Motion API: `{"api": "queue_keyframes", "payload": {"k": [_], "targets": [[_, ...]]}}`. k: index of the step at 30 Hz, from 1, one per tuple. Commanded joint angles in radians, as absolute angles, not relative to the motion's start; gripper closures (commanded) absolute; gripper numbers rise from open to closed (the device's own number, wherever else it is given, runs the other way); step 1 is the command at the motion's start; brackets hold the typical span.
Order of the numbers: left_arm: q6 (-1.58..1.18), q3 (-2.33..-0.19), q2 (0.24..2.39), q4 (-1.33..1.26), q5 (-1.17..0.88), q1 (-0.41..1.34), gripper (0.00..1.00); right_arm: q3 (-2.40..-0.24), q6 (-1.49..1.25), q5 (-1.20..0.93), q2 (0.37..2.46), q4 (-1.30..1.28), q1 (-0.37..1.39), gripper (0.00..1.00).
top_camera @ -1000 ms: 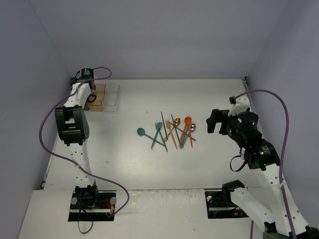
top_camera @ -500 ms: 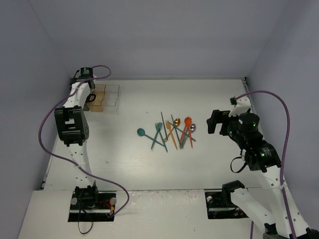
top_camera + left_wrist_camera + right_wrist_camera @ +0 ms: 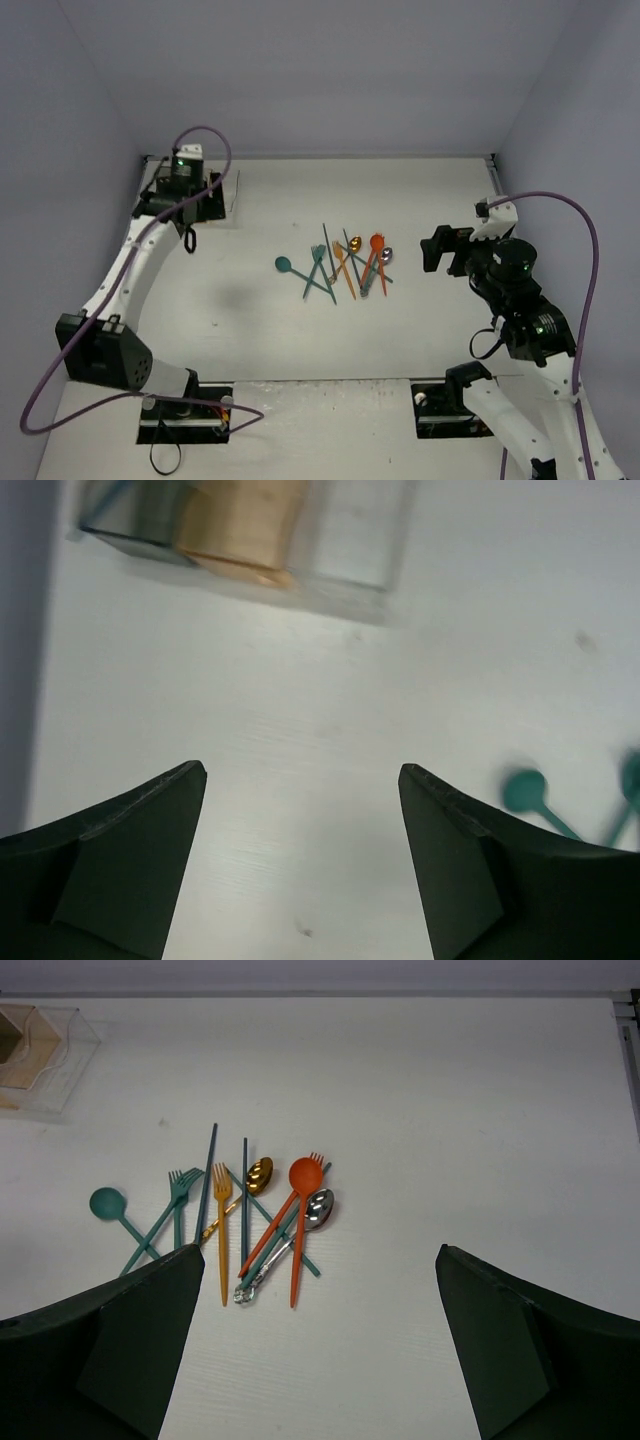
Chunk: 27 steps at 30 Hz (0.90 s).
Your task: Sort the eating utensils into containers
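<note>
Since last second: left elbow low now, left gripper [image 3: 300, 770] spread wide, empty, near bins [image 3: 240, 530] at 10 o'clock. Right gripper [image 3: 320, 1250] wide, empty. Utensils [image 3: 345, 265] piled centre. Likely next: pick outlying teal spoon [image 3: 285, 266] at pile's 9 o'clock, pinch handle.

I can read no writing, number, brand or sign anywhere in my views, neither on the bins [image 3: 240, 525] nor on the cutlery [image 3: 305, 1175].
</note>
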State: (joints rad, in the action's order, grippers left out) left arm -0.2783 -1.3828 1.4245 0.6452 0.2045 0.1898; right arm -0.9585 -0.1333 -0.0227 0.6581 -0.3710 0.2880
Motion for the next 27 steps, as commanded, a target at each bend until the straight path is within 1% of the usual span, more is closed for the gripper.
{"api": "queue_keyframes", "payload": {"k": [1, 5, 9, 15, 19, 24, 27], "targets": [[-0.48, -1.266, 1.426, 0.644, 0.149, 0.409, 0.25, -0.97, -0.149, -0.027, 0.648, -0.32, 0.301, 0.0], [-0.566, -1.237, 1.482, 0.638, 0.154, 0.621, 0.25, -0.962, -0.158, -0.026, 0.635, -0.319, 0.315, 0.0], [-0.604, -1.251, 1.582, 0.614, 0.121, 0.741, 0.26, -0.96, -0.158, -0.02, 0.63, -0.319, 0.321, 0.0], [-0.612, -1.315, 1.751, 0.599, 0.037, 0.792, 0.3, -0.963, -0.163, -0.027, 0.622, -0.321, 0.324, 0.0], [-0.608, -1.342, 1.821, 0.602, 0.028, 0.801, 0.34, -0.967, -0.163, -0.026, 0.612, -0.324, 0.324, 0.0], [-0.606, -1.368, 1.891, 0.602, 0.046, 0.801, 0.47, -0.968, -0.161, -0.018, 0.604, -0.328, 0.322, 0.0], [-0.602, -1.376, 1.915, 0.605, 0.051, 0.802, 0.6, -0.971, -0.159, -0.018, 0.606, -0.328, 0.324, 0.0]]}}
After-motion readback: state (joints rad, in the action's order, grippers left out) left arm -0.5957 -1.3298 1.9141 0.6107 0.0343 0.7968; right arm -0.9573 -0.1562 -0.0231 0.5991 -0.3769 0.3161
